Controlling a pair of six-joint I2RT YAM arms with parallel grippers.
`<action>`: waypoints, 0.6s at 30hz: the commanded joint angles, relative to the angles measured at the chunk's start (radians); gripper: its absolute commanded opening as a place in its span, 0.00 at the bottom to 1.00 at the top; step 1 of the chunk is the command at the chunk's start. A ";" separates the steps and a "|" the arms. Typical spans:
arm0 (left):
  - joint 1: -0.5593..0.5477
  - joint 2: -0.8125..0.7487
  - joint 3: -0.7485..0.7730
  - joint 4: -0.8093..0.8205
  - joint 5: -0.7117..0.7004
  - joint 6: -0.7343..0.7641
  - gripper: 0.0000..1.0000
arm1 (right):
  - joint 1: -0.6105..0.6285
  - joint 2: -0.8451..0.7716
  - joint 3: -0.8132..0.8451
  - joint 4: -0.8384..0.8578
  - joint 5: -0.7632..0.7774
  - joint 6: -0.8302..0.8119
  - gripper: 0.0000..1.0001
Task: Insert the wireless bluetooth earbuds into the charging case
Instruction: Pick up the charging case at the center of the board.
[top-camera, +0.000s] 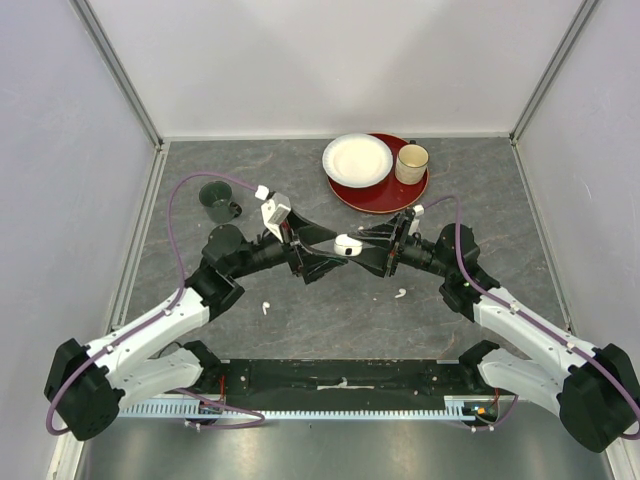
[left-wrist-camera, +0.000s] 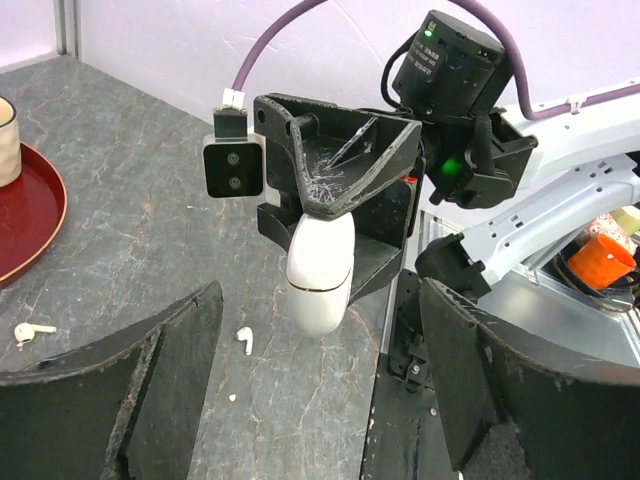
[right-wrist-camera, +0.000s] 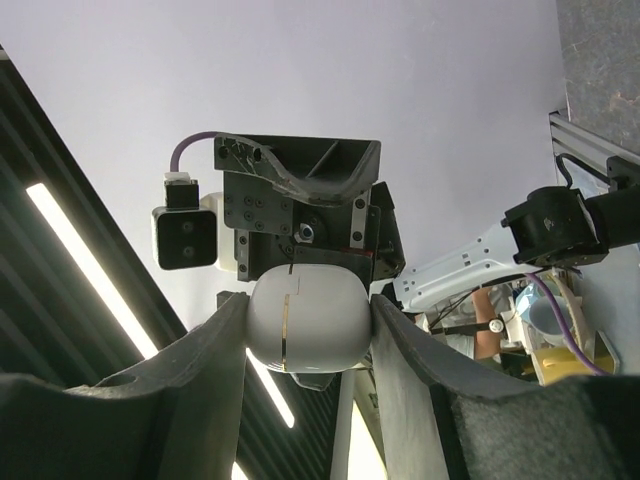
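The white charging case (top-camera: 347, 244) hangs above the table's middle, lid shut, pinched sideways in my right gripper (top-camera: 366, 250). The right wrist view shows that gripper (right-wrist-camera: 305, 335) shut on the case (right-wrist-camera: 305, 320). My left gripper (top-camera: 328, 252) faces it from the left. It is wide open (left-wrist-camera: 320, 400), and the case (left-wrist-camera: 320, 270) hangs just ahead between its fingertips without touching them. One white earbud (top-camera: 265, 307) lies on the table below the left arm, another (top-camera: 401, 293) below the right. Both show in the left wrist view (left-wrist-camera: 243, 340) (left-wrist-camera: 25, 330). No other earbuds are in view.
A red tray (top-camera: 380, 197) at the back holds a white bowl (top-camera: 357, 160) and a beige mug (top-camera: 411, 163). A dark green mug (top-camera: 217, 200) stands at the back left. Walls enclose the table on three sides.
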 joint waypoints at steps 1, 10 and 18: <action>-0.002 -0.021 -0.015 0.080 -0.025 -0.018 0.84 | 0.004 -0.011 -0.008 0.084 0.012 0.065 0.00; -0.002 0.087 0.017 0.176 0.055 -0.066 0.60 | 0.004 -0.016 -0.011 0.087 0.010 0.069 0.00; -0.004 0.126 0.025 0.209 0.084 -0.081 0.52 | 0.005 -0.016 -0.018 0.097 0.006 0.082 0.00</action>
